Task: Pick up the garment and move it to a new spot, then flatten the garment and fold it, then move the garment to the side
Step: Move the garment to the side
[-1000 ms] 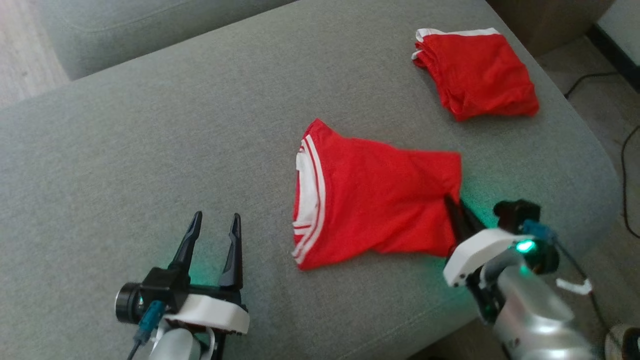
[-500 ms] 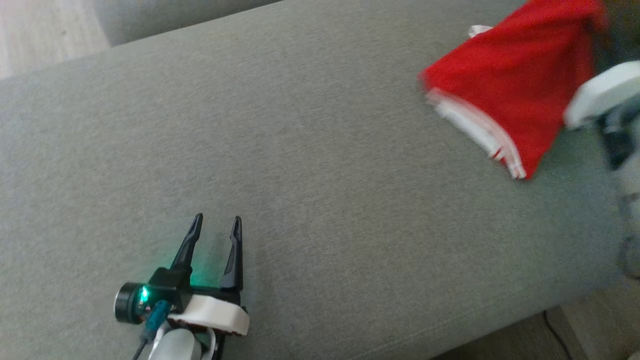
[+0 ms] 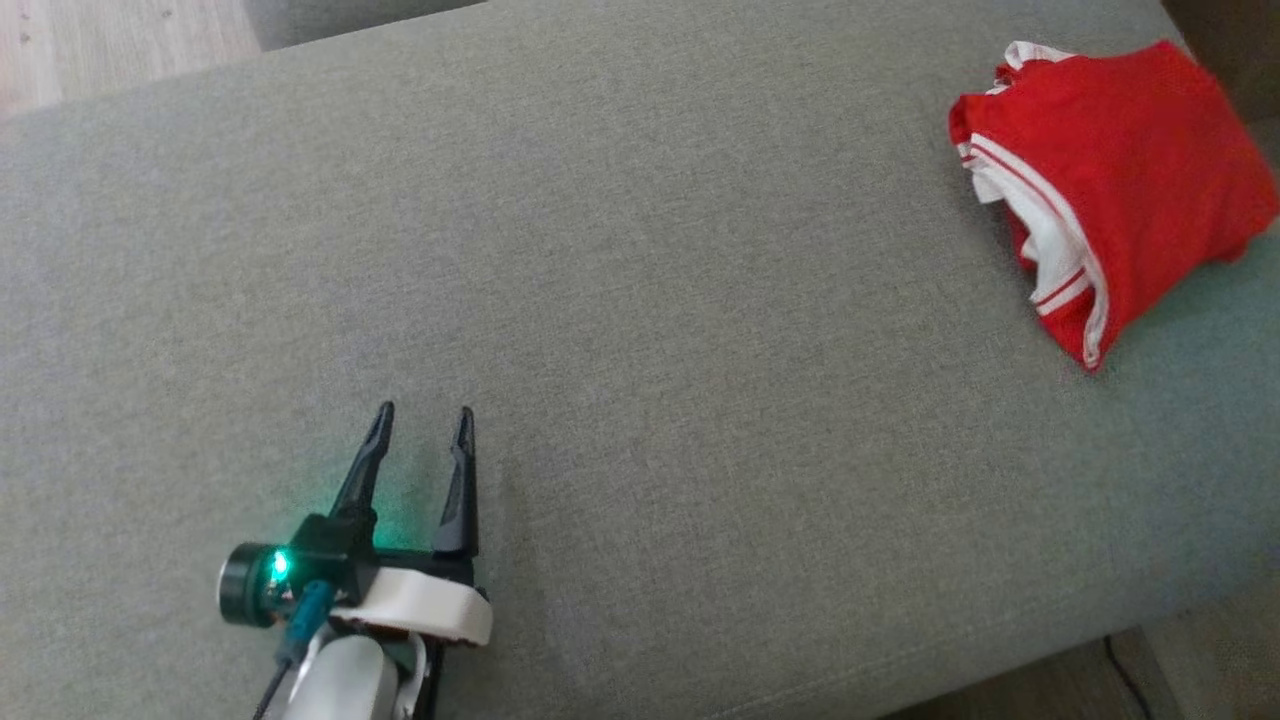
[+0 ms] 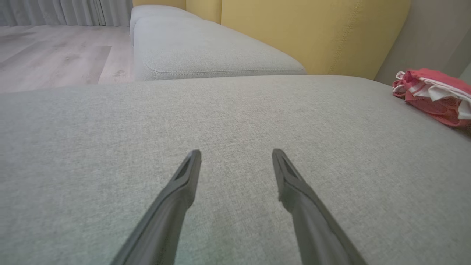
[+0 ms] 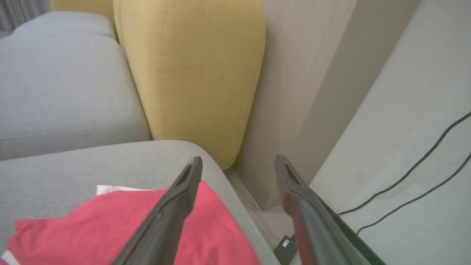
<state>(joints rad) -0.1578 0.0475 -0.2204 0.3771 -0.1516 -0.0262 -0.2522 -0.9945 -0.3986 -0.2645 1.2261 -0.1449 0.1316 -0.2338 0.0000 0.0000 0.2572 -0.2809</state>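
Observation:
The garment [image 3: 1130,190], red with white stripes, lies bunched up at the far right of the grey sofa cushion [image 3: 640,300]. It also appears at the right edge of the left wrist view [image 4: 434,95]. My right gripper [image 5: 237,160] hovers open above the garment [image 5: 92,228] near the cushion's right edge, with nothing between its fingers. My left gripper [image 3: 420,412] is open low over the cushion at the lower left, far from the garment, its fingers [image 4: 184,180] spread and empty.
A yellow backrest cushion [image 5: 191,73] stands behind the seat. Another grey seat [image 4: 206,48] adjoins at the far left. Wood floor [image 3: 120,40] lies beyond. Black cables [image 5: 415,173] and a wall panel sit right of the sofa edge.
The right gripper carried the garment from the cushion's middle to its far right, opened and let it go. The head camera has shifted. The left gripper has moved a little.

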